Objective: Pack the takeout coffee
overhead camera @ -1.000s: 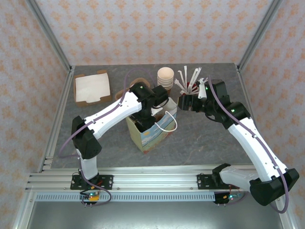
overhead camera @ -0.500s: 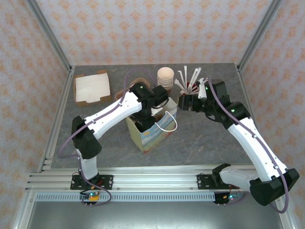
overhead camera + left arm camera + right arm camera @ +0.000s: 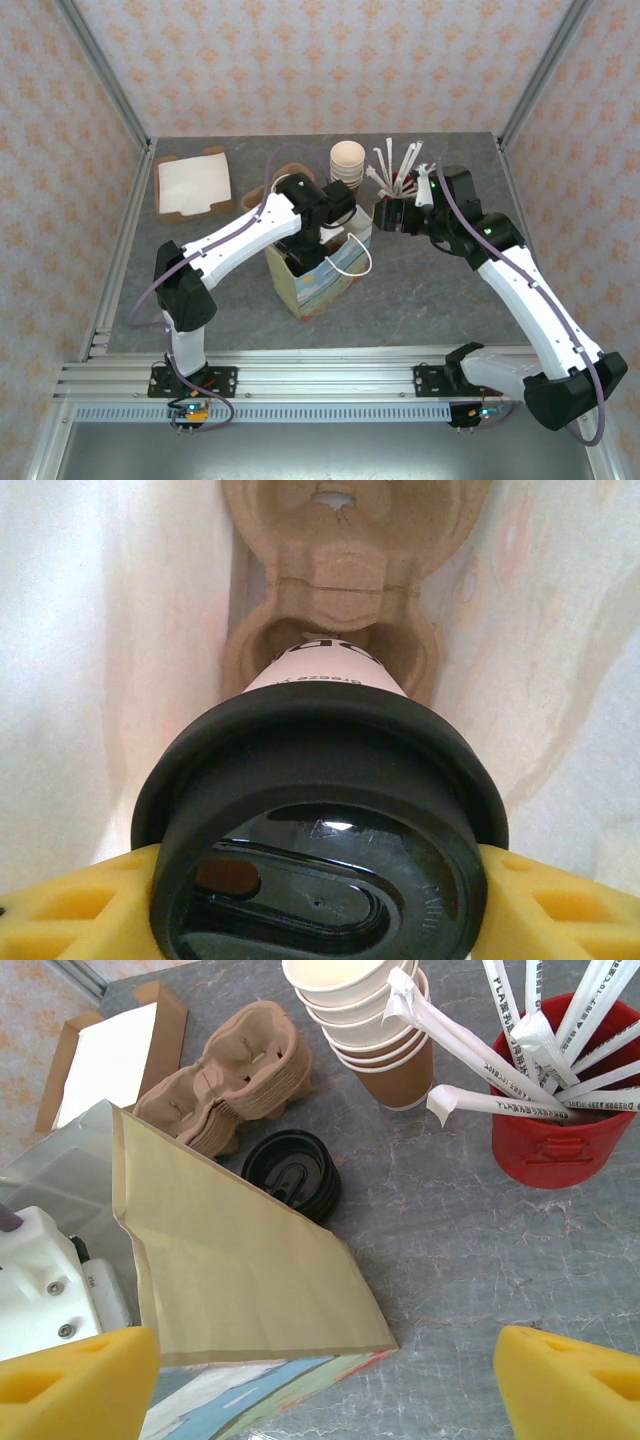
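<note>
The takeout coffee (image 3: pixel 325 810), a pale-sided paper cup with a round black lid, is down inside the paper bag (image 3: pixel 310 280). My left gripper (image 3: pixel 320 905) is shut on the lid itself, one yellow finger on each side. The cup's base is at a pocket of the cardboard cup carrier (image 3: pixel 345 570) on the bag's floor. From above, the left gripper (image 3: pixel 318 240) reaches into the bag's mouth. My right gripper (image 3: pixel 386 215) hovers open by the bag's far right corner (image 3: pixel 230 1270), its fingers (image 3: pixel 65 1385) apart and touching nothing.
A stack of lidless cups (image 3: pixel 365 1020) and a red cup of wrapped stirrers (image 3: pixel 560 1130) stand behind the bag. Spare black lids (image 3: pixel 292 1173) and stacked carriers (image 3: pixel 225 1085) lie beside it. A napkin box (image 3: pixel 193 185) sits far left.
The left arm has shifted slightly, elbow and wrist nudged to the right, with the cup still held in the bag. The right arm has not moved.
</note>
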You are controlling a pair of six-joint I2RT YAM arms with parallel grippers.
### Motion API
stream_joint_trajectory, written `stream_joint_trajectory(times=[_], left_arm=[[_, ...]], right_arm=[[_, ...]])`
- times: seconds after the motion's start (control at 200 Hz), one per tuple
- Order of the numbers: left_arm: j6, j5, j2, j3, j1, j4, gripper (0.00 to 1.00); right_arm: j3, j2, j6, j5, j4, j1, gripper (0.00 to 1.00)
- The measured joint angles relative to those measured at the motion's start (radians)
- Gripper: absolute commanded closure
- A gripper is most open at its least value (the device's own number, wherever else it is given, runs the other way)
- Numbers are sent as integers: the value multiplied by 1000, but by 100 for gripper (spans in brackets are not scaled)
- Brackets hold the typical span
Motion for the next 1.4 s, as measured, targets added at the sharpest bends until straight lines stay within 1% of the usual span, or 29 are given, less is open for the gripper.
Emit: stream_joint_trajectory(times=[0.445, 1.401], left_arm=[[52, 1, 0, -18, 2, 11, 64], [105, 19, 0, -106, 27, 89, 64]], right_arm=[[0, 2, 0, 0, 0, 0, 12], [0, 2, 0, -5, 0, 0, 12]])
